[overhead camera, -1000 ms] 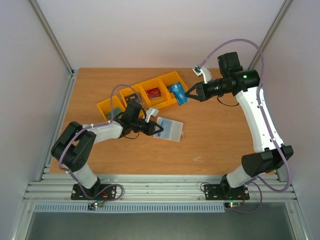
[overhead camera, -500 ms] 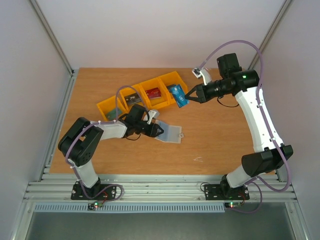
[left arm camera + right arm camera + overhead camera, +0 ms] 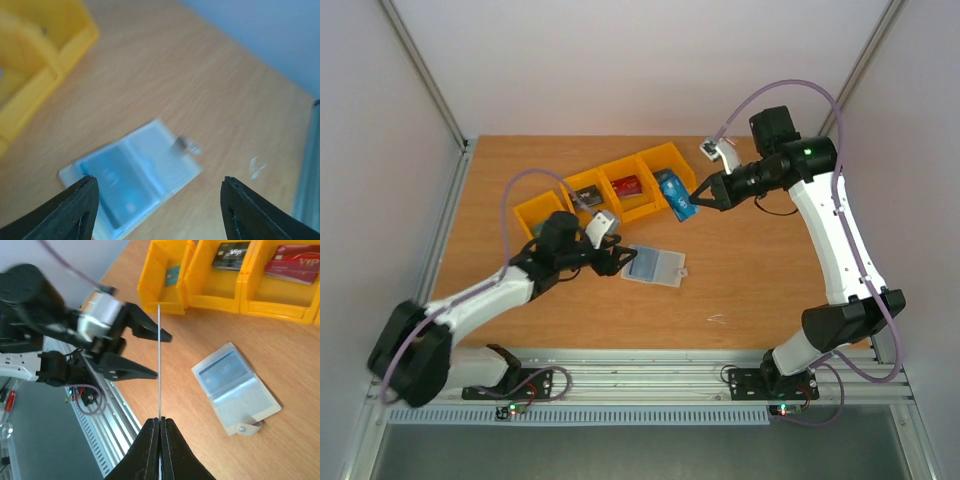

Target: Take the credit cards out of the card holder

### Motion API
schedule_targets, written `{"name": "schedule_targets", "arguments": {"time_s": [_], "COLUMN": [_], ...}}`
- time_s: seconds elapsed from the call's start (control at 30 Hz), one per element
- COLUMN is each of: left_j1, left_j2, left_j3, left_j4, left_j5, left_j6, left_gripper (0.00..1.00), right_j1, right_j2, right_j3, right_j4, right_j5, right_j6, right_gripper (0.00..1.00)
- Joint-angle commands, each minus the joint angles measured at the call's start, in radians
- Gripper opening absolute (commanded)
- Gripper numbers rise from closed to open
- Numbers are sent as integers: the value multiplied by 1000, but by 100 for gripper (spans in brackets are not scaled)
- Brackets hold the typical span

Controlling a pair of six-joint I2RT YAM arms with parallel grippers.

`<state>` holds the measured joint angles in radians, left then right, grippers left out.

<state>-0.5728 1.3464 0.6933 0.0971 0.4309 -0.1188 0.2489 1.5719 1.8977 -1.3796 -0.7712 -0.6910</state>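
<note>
Card holder (image 3: 655, 266) lying open, left gripper (image 3: 157, 180) released, right gripper (image 3: 160, 421) pinching blue card (image 3: 675, 192).

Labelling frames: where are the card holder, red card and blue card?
card holder (image 3: 657, 266), top external view, middle of open face
red card (image 3: 294, 264), right wrist view, printed face
blue card (image 3: 676, 191), top external view, its face

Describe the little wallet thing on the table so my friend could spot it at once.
On the wooden table, find the row of yellow bins. Just in front of them, toward the near edge, the card holder lies flat and open beside the left gripper. Unlike the bins it is pale blue-grey, thin, with clear pockets and a small side tab.
</note>
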Motion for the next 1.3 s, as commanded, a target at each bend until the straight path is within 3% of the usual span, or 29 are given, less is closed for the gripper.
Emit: {"name": "schedule_targets", "arguments": {"time_s": [0.0, 0.1, 0.27, 0.4, 0.53, 0.7, 1.0, 1.1, 1.17, 1.27], "left_j1": [29, 106, 260, 265, 253, 226, 166, 148, 137, 131], "left_j2": [-234, -298, -287, -311, -299, -292, -260, -251, -251, -253], "left_j3": [-64, 1, 177, 168, 170, 178, 186, 184, 180, 178], "left_j4": [102, 34, -312, -329, -243, -251, -277, -270, -254, -236], "left_j5": [171, 394, 721, 815, 779, 767, 724, 697, 687, 688], "left_j6": [156, 261, 460, 553, 481, 455, 468, 483, 489, 494], "left_gripper": [69, 69, 68, 64, 55, 49, 43, 25, 5, 0], "right_j1": [78, 209, 363, 486, 568, 621, 641, 642, 644, 644], "right_j2": [4, -1, -22, -12, 14, 41, 62, 63, 61, 54], "right_j3": [39, 47, 24, 16, 49, 89, 138, 147, 150, 143], "right_j4": [-73, -93, -97, -102, -105, -112, -83, -79, -77, -63], "right_j5": [25, 131, 322, 471, 513, 544, 550, 528, 521, 522], "right_j6": [-79, -142, -178, -196, -211, -217, -230, -233, -236, -238], "right_gripper": [1, 1, 1, 1, 1, 1, 1, 1, 1, 1]}}
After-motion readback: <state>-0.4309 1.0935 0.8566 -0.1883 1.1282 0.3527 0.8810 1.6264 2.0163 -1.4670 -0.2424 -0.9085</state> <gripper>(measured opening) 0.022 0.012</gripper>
